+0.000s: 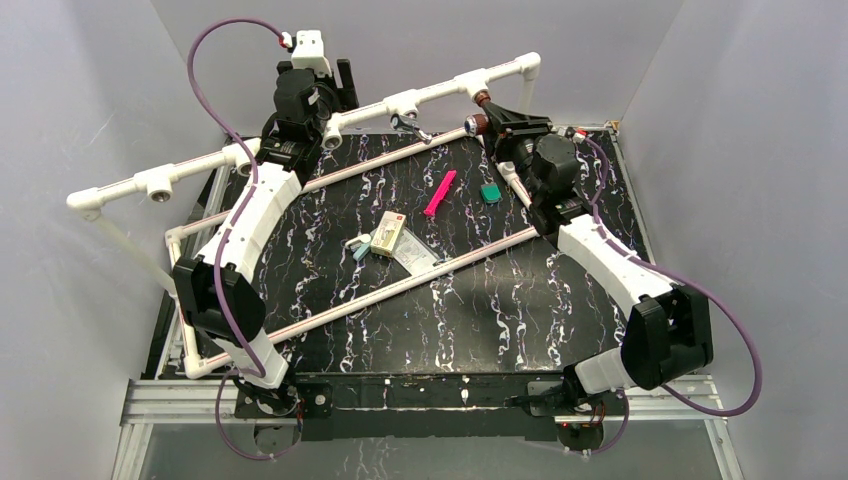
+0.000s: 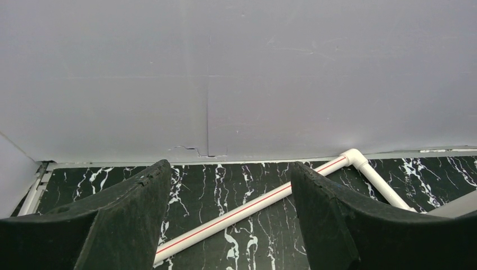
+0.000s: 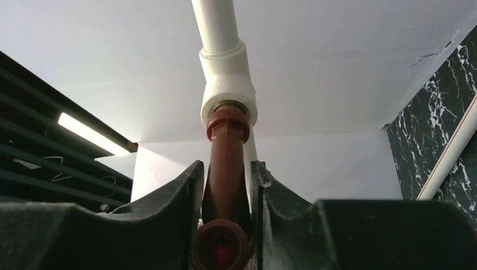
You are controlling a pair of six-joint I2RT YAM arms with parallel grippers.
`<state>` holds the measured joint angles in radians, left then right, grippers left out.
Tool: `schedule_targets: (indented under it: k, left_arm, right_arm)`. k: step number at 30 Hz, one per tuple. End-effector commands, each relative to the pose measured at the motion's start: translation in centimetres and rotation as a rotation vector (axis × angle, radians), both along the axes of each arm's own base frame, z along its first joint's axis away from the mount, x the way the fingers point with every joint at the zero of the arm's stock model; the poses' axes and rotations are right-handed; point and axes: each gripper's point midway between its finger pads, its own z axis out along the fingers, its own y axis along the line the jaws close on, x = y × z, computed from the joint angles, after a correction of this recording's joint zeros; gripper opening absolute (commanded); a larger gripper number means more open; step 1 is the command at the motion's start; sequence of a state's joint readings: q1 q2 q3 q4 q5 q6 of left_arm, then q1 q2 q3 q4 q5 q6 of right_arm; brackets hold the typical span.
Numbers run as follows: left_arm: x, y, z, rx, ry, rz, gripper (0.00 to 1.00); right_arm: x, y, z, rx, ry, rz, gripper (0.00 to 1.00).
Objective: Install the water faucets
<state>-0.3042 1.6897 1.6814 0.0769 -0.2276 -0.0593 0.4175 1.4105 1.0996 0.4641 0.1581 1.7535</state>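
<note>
The reddish-brown faucet (image 3: 226, 169) sits with its threaded end in a white tee socket (image 3: 228, 90) of the raised pipe rail. My right gripper (image 3: 227, 185) is opening around the faucet's body; in the top view it is at the rail's far right (image 1: 487, 115). The silver faucet (image 1: 410, 126) hangs from the tee near the rail's middle. My left gripper (image 2: 228, 214) is open and empty, pointing at the back wall, beside the rail's left-centre tee (image 1: 330, 135).
White pipe frame (image 1: 400, 285) lies on the black marbled table. A pink strip (image 1: 440, 192), a small green item (image 1: 491, 192), a small box (image 1: 388, 234) and a plastic bag (image 1: 415, 255) lie mid-table. Another open tee (image 1: 160, 188) sits on the rail's left.
</note>
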Motion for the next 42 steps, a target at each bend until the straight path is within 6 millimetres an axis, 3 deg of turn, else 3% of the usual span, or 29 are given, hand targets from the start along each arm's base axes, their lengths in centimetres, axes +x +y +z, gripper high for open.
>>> schedule_targets:
  k: [1, 9, 19, 34, 42]
  left_arm:
    - [-2.5, -1.6, -10.6, 0.097, 0.331, -0.077, 0.75]
    - [-2.6, -1.5, -10.7, 0.099, 0.334, -0.076, 0.75]
    - [-2.6, -1.5, -10.8, 0.102, 0.336, -0.077, 0.75]
    - [-2.6, -1.5, -10.6, 0.103, 0.336, -0.075, 0.75]
    - [-2.5, -1.5, -10.5, 0.103, 0.334, -0.078, 0.75]
  right_arm:
    - [-2.6, -0.6, 8.2, 0.131, -0.183, 0.021, 0.49]
    - [-3.1, -0.6, 8.0, 0.099, -0.195, 0.025, 0.67]
    - [-4.6, 0.0, 6.5, 0.022, -0.169, 0.074, 0.76]
    - [-6.8, -0.1, 3.1, -0.078, -0.094, 0.115, 0.79]
    - [-8.4, -1.3, 0.9, -0.175, -0.053, 0.090, 0.80]
